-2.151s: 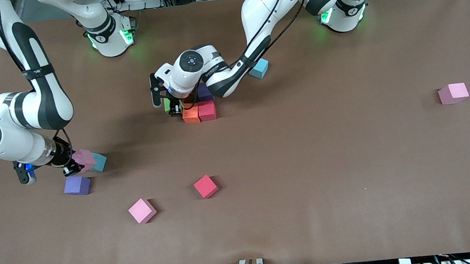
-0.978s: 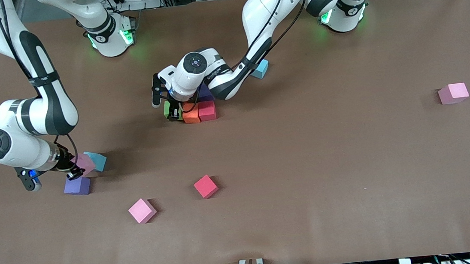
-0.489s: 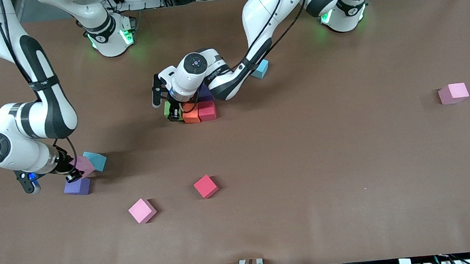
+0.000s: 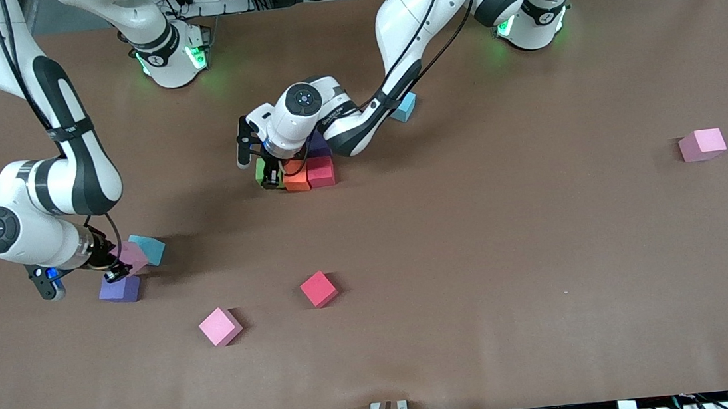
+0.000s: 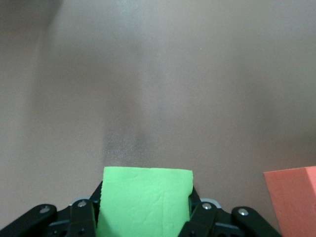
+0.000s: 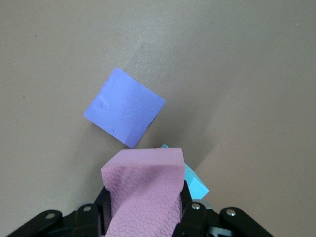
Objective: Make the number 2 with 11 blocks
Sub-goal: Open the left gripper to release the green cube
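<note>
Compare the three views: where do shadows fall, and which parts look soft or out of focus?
Front view: evenly lit, soft shadows on the table beside the arms, green glow at both bases. Left wrist view: the green block in the left gripper is sharp, a dim shadow ahead. Right wrist view: the pink block blurs close up; the purple block is crisp.

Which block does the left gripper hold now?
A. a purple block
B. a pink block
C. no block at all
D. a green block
D: in the left wrist view the green block sits clamped in the left gripper, beside the orange block.
</note>
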Controlling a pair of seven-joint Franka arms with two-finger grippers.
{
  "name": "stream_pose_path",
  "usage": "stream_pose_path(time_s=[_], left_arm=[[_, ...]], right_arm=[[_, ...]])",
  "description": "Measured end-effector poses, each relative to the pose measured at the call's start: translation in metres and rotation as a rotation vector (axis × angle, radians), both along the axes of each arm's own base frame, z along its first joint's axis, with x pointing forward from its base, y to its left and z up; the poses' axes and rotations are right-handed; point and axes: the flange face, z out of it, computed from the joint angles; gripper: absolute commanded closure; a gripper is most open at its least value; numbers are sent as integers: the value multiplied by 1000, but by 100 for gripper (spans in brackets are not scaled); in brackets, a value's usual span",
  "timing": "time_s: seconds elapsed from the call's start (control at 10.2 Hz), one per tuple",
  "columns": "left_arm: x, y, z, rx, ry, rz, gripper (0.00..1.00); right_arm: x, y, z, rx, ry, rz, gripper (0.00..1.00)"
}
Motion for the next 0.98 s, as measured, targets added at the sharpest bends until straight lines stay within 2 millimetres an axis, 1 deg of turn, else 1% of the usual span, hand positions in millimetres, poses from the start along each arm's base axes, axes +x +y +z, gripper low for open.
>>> stream_pose_path(time_s=[0.49,0.59,0.88,0.98], left_arm=[[-1,0,-1,2,1,-1,100],[-1,0,-1,2,1,-1,96],[-1,0,-1,2,1,-1,91],[-1,0,-2,2,1,-1,62]], right_arm=[[1,0,-1,0,0,1,100],[1,0,-1,0,0,1,100],[1,0,-1,0,0,1,100],[1,0,-1,0,-1,1,100]])
